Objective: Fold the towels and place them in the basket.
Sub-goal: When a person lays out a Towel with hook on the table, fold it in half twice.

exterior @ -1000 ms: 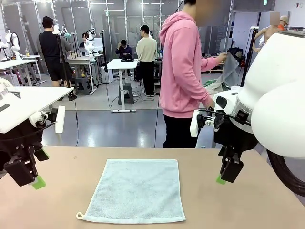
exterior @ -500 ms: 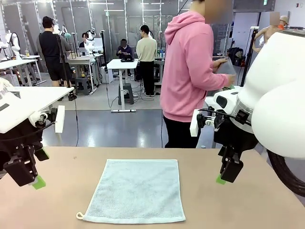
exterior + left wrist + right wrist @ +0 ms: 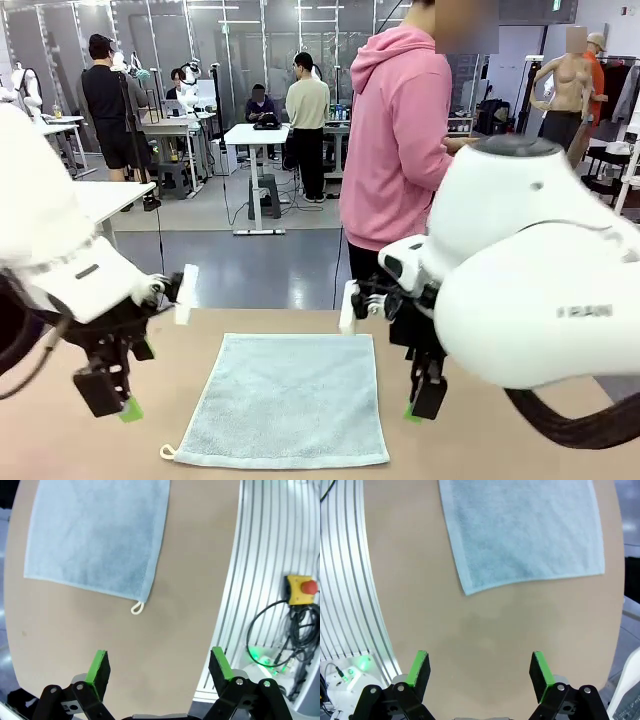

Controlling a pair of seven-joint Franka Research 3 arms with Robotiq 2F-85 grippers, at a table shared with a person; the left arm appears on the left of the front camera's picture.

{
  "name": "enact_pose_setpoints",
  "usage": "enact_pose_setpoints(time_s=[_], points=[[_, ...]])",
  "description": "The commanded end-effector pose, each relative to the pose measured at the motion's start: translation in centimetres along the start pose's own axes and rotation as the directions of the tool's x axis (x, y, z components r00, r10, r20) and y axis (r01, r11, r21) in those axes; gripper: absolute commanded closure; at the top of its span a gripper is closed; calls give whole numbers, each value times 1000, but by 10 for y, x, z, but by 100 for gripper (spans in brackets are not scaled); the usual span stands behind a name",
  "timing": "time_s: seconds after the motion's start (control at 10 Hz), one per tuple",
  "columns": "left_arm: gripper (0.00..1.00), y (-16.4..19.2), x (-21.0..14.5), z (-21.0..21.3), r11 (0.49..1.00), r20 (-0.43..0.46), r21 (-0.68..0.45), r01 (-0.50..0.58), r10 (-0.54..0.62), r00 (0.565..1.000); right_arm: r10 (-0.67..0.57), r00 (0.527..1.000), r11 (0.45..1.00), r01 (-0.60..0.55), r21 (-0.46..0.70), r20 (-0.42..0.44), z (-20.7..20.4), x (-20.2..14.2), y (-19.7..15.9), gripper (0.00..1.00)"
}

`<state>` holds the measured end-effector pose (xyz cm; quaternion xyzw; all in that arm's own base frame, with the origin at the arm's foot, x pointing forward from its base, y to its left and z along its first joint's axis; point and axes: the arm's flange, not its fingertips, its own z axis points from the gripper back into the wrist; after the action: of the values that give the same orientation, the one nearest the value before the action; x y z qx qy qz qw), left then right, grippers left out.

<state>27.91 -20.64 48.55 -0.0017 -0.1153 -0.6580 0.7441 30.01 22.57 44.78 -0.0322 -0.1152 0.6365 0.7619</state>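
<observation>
One pale blue-grey towel lies spread flat on the tan table, with its white corner loop at the near left. My left gripper hovers open just left of the towel. In the left wrist view the towel and its loop lie ahead of the open left gripper. My right gripper hangs open just off the towel's right edge. In the right wrist view the towel has one corner nearest the open right gripper. The basket is out of view.
A person in a pink hoodie stands at the table's far edge. The table's near side ends at a ribbed aluminium frame with a yellow and red stop button and cables. Bare tabletop flanks the towel.
Both arms have swung inward and lower, and now stand close to the towel's left and right edges. The person has turned and shifted slightly. The towel has not moved.
</observation>
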Motion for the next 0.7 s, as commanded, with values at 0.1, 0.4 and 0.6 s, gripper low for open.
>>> enact_pose_setpoints(time_s=[0.1, 0.4, 0.6], points=[[0, -14, -12, -75, 994, 6, 4, 106, -106, 994, 90, 996, 995, -90, 36, 15, -55, -14, 20, 0], [0, -11, -10, -118, 994, -13, -8, 111, -111, 994, 134, 991, 990, -133, 53, -13, -85, -4, 27, 0], [0, -11, -13, -138, 993, -38, -33, 110, -111, 993, 119, 993, 991, -118, 64, -9, -100, -1, 27, 0]])
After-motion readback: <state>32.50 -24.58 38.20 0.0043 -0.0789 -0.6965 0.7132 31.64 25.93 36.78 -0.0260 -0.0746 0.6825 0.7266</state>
